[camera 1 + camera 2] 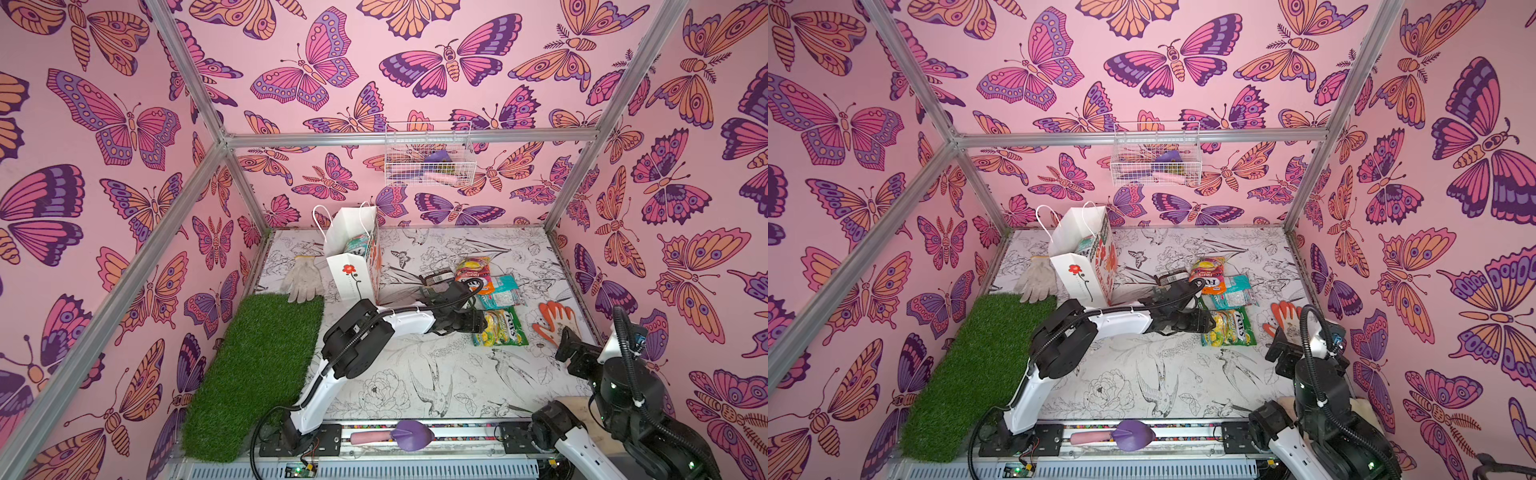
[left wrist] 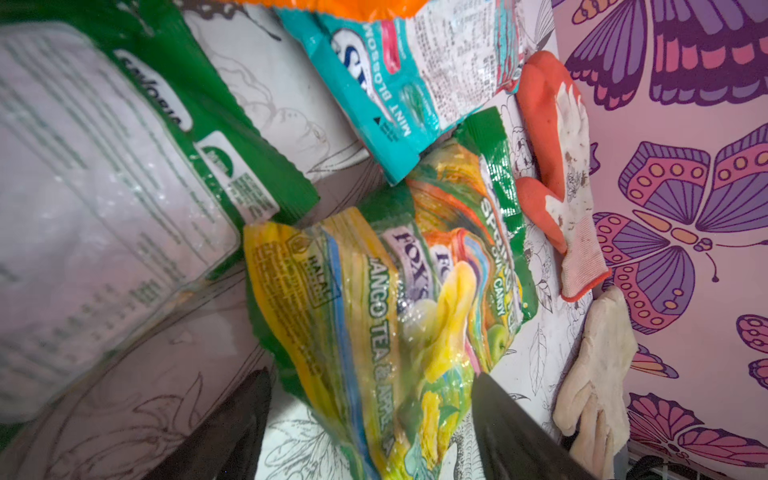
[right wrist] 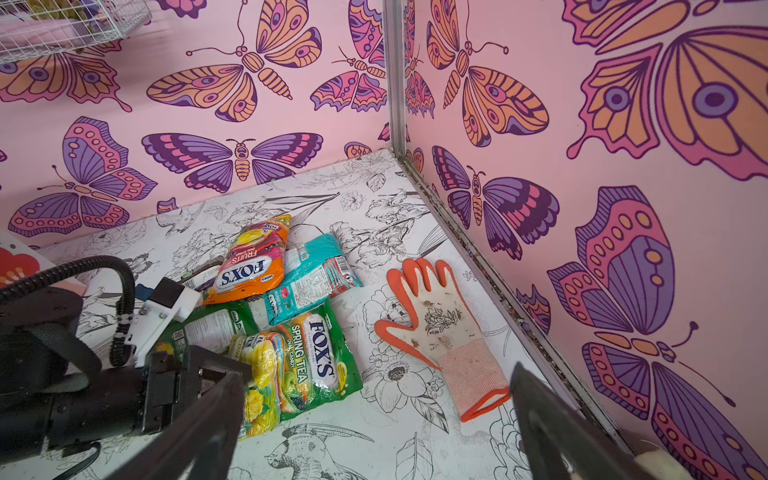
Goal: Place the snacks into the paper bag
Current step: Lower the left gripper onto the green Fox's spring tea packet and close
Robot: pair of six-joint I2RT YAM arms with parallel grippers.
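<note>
Snack packets (image 1: 500,328) lie clustered near upright paper bag (image 1: 353,282).

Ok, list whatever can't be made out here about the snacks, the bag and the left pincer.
- Tall white paper bag: in both top views its walls hide everything inside but one teal packet.
- Dark brown bar: top views, the left arm covers part.
- Left pincer: left wrist view, fingers blurred astride the yellow-green FOX'S bag; contact unclear.
- Green plastic packet: left wrist view, label blurred.
</note>
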